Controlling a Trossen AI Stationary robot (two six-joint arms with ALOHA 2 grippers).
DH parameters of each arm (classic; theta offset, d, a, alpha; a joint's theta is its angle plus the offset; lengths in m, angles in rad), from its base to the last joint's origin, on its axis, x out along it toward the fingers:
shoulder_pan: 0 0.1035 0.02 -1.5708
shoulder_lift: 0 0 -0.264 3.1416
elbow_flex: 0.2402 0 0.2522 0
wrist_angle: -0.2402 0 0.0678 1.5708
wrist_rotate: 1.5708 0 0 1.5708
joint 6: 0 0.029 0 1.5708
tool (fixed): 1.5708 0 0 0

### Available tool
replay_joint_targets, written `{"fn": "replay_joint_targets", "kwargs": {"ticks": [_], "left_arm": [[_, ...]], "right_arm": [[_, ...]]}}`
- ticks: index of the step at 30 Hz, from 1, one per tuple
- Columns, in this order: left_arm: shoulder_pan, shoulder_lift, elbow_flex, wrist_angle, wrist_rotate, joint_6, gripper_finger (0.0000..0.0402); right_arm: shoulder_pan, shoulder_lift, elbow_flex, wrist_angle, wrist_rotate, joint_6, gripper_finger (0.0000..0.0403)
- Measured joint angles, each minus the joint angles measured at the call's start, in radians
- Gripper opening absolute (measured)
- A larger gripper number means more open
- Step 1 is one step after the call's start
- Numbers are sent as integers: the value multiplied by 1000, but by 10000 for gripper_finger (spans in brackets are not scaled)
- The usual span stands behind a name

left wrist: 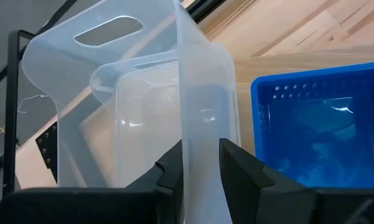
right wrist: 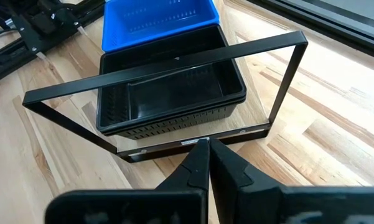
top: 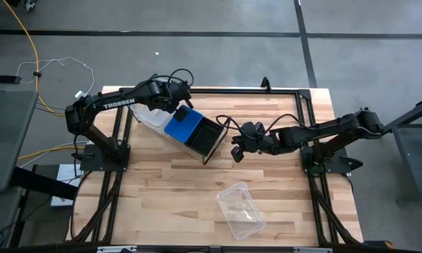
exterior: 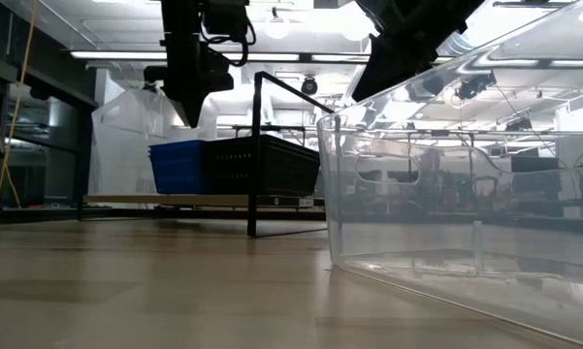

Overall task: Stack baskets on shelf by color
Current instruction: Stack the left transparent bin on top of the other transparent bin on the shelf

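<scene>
We take the shelf point(top: 196, 133) as our landmark: it sits on the wooden table point(top: 161, 197) toward the far edge, turned at an angle, with a thin black frame and a light wood base.

On the shelf we see 3 groups of baskets in a row. The clear stack point(top: 152, 118) is at the end nearest the left arm, the blue basket point(top: 182, 126) is in the middle, touching the clear ones, and the black basket point(top: 209, 138) is at the end nearest the right arm, just beside the blue one. In the right wrist view the black basket point(right wrist: 174, 96) sits inside the frame with the blue basket point(right wrist: 158, 22) directly behind it.

The left gripper point(left wrist: 199, 165) is over the clear end of the shelf. Its 2 fingers are slightly open around the upright wall of a clear basket point(left wrist: 143, 99), which is nested in another clear one, right next to the blue basket point(left wrist: 323, 124).

The right gripper point(top: 237, 150) hangs just off the black end of the shelf, apart from it. In its wrist view its fingertips meet, pressed together with nothing between them.

1 more clear basket point(top: 240, 209) lies on the table well apart from the shelf, toward the near edge; it fills the low view's foreground point(exterior: 466, 194).
</scene>
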Motion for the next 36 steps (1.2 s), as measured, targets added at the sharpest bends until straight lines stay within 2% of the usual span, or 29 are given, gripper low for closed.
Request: {"fn": "replay_joint_targets", "kwargs": {"ticks": [6,20,26,36], "left_arm": [[0,0,0,-10,-16,-7,85],[0,0,0,-32,24,13,199],[-5,-10,0,-15,30,7,213],[-12,-116,0,66,-163,-46,213]], "right_arm": [[0,0,0,0,1,8,0],[0,0,0,0,5,8,0],[0,0,0,0,5,8,0],[0,0,0,-8,5,7,0]]}}
